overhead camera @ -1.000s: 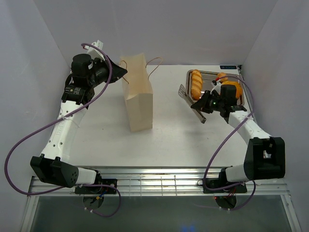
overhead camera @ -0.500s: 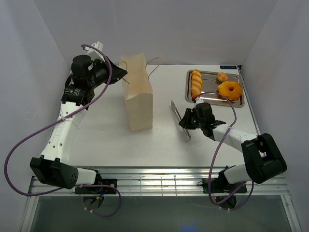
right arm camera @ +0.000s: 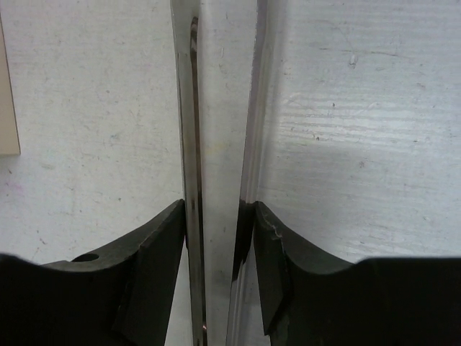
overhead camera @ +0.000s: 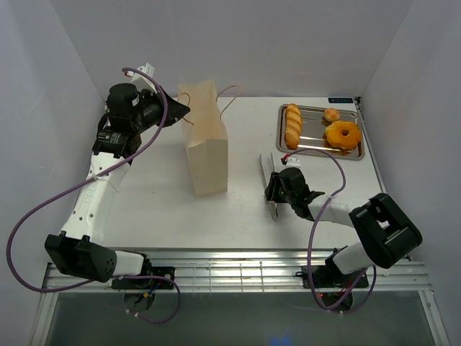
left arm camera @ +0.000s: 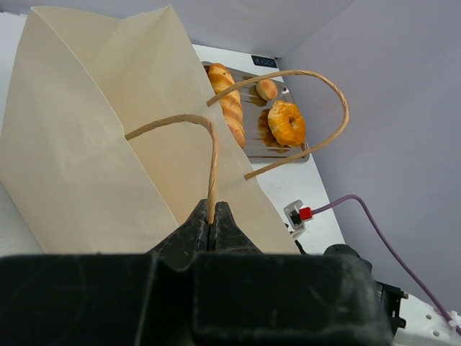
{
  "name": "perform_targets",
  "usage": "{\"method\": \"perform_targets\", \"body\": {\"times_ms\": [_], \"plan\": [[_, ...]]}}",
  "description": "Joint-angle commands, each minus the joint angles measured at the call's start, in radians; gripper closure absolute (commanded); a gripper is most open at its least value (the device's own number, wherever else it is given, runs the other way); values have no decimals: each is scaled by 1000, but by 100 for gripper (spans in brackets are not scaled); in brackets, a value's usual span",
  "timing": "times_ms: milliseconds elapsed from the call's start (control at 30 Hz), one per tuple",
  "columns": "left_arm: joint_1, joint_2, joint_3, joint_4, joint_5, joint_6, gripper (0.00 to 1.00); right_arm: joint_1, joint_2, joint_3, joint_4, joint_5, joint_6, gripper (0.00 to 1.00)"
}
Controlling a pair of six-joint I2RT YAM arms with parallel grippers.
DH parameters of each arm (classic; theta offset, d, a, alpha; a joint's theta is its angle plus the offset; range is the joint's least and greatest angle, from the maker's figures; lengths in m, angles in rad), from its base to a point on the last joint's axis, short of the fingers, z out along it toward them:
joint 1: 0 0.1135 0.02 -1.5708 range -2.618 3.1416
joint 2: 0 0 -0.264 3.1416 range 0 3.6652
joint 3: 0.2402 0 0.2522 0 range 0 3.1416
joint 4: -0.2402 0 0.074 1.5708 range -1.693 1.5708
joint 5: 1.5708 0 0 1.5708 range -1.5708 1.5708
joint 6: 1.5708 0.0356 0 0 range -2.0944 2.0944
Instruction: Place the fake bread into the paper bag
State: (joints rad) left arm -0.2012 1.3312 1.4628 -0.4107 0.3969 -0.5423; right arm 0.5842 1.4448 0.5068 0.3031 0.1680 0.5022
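— Start at the left of the counter (overhead camera: 158, 209). See the left gripper (overhead camera: 181, 111), up near the far left corner?

— Yes. Pinched tight on one brown cord handle (left arm camera: 211, 166) of the paper bag (overhead camera: 207, 148).

— And the bag?

— Standing up tall by the far edge, a bit left of the middle. Other handle (left arm camera: 317, 108) looping free, not held.

— Now look at the middle, closer to the near edge.

— Right gripper (overhead camera: 272, 189) down low there. Squeezing the metal tongs (overhead camera: 263, 164) between both fingers (right arm camera: 155, 245), one thin arm of the tongs against each finger. Long end of the tongs pointing toward the far edge. Hard to tell if touching the counter.

— And the toy bread?

— All in the far right corner, on the steel tray (overhead camera: 319, 107). Long loaf (overhead camera: 292, 125) on the left side of the tray, small bun (overhead camera: 331, 114) by the far rim, ring doughnut (overhead camera: 342, 134) on the right side. Well apart from the bag and from both grippers.
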Motion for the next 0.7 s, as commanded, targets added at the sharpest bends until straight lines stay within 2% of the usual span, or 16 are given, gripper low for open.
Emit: {"method": "perform_targets", "body": {"times_ms": [0, 367, 500, 667], "plan": [[-1, -43, -4, -3, 5, 13, 100, 55, 20, -16, 59, 177, 6, 52], [-1, -52, -18, -8, 3, 24, 100, 259, 61, -135, 206, 493, 42, 38], [-1, -58, -21, -10, 3, 24, 100, 315, 117, -155, 266, 606, 50, 38], [-1, -72, -36, -11, 3, 27, 100, 378, 189, -197, 367, 669, 39, 37]]}}
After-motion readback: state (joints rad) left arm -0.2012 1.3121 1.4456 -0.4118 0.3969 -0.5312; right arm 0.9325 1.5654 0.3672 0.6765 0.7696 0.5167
